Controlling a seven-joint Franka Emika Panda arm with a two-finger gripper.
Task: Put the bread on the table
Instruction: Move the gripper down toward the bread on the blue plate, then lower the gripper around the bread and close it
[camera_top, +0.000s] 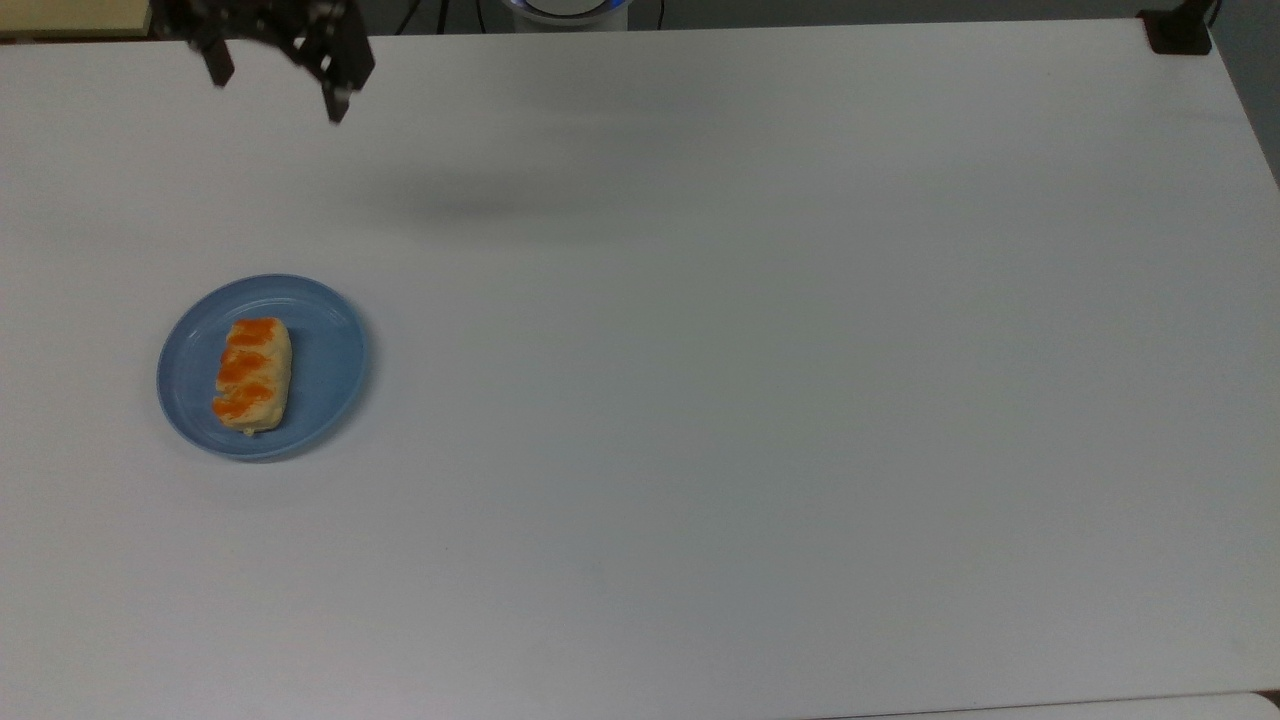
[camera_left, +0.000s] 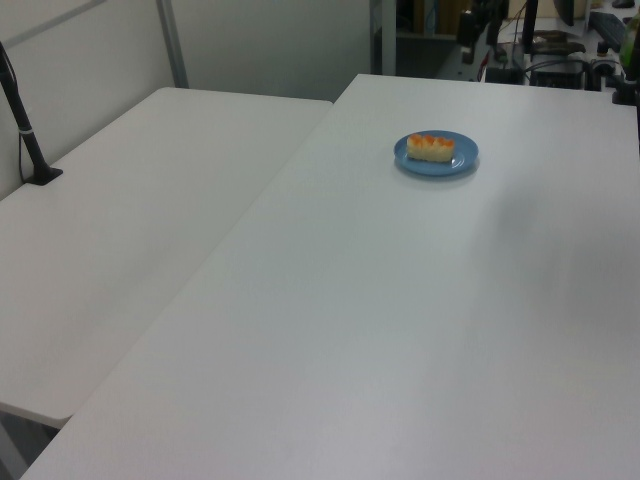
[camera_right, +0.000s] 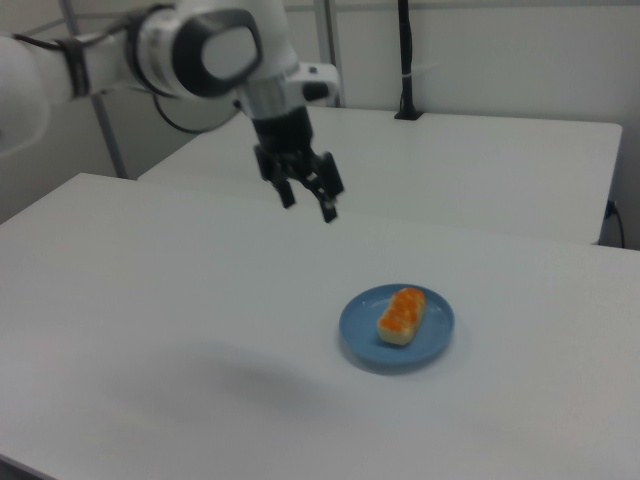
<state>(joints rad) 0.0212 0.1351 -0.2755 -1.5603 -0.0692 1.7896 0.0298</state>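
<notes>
The bread (camera_top: 252, 374), a pale-tan bun with orange patches, lies on a round blue plate (camera_top: 330, 372) on the white table (camera_top: 760, 380). In the left view the bread (camera_left: 431, 147) rests on the plate (camera_left: 462, 158) far back; in the right view the bread (camera_right: 401, 314) lies on the plate (camera_right: 360, 325) at centre right. My gripper (camera_top: 275, 92) hangs open and empty near the top view's upper left, well apart from the plate. In the right view the gripper (camera_right: 308, 205) hovers high above the table, up and to the left of the plate.
A second white table (camera_left: 130, 240) adjoins on the left view's left, carrying a black post (camera_left: 25, 130). A black clamp (camera_top: 1178, 30) sits at the top view's upper right corner. Equipment and cables (camera_left: 540, 55) crowd beyond the far edge in the left view.
</notes>
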